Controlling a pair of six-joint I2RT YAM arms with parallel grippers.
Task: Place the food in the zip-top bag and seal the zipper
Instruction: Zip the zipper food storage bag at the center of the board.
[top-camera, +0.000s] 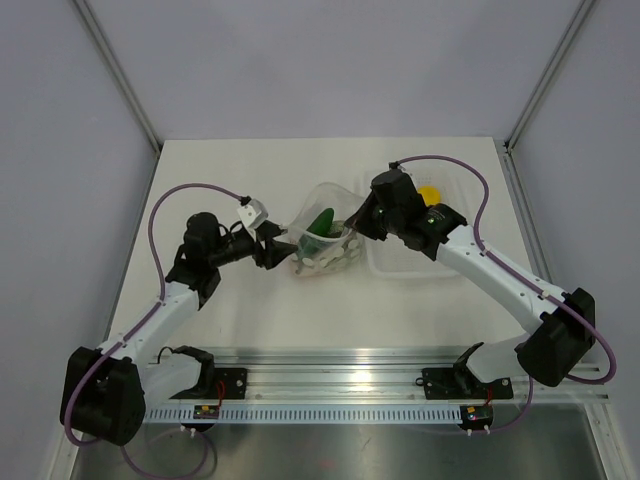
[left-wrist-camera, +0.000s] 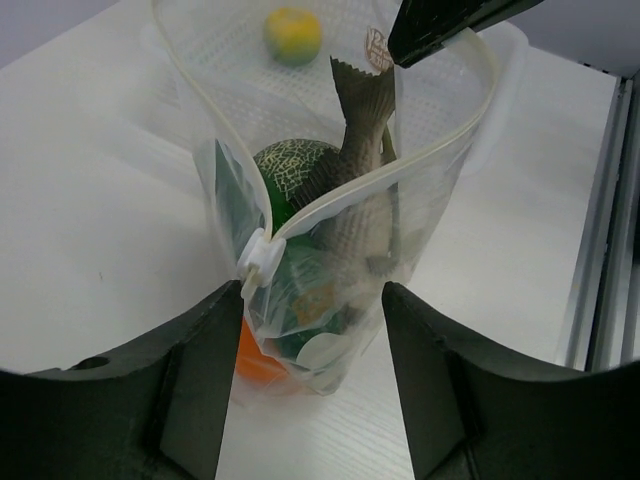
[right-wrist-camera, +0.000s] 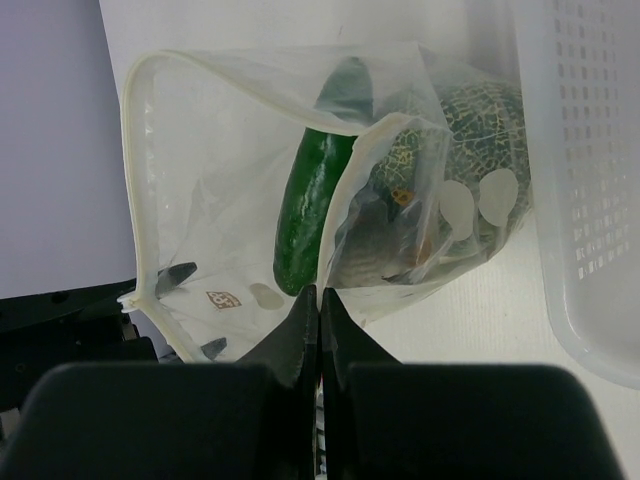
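From overhead I see the zip-top bag (top-camera: 322, 250) at the middle of the table (top-camera: 250, 160), between my two grippers and just left of the clear tray (top-camera: 400, 272). The cucumber (top-camera: 322, 222) lies inside it, its long axis slanting from lower left to upper right of that frame.

My right wrist view shows the cucumber (right-wrist-camera: 310, 190) nearly upright in frame, top end leaning right. The zipper (right-wrist-camera: 135, 170) runs down the left edge of the gaping mouth. The right gripper (right-wrist-camera: 319, 300) has its jaws pressed together at the bag's lower edge. The left wrist view shows the same gripper (left-wrist-camera: 440, 25) at top right, with the zipper rim running into it, so I read it as pinching the rim.

Only the left wrist view shows the fish (left-wrist-camera: 365, 130) well: tail up and fanned at the mouth, body pointing down into the bag. The speckled green ball (left-wrist-camera: 290, 170) sits left of it and the orange ball (left-wrist-camera: 255, 360) is at the bottom. The white slider (left-wrist-camera: 262, 258) is at the near end of the zipper. The lemon piece (left-wrist-camera: 293, 35) sits in the tray beyond.

The left gripper (left-wrist-camera: 312, 300) is partly open with the bag's lower part between its fingers. I cannot tell if it touches the film.
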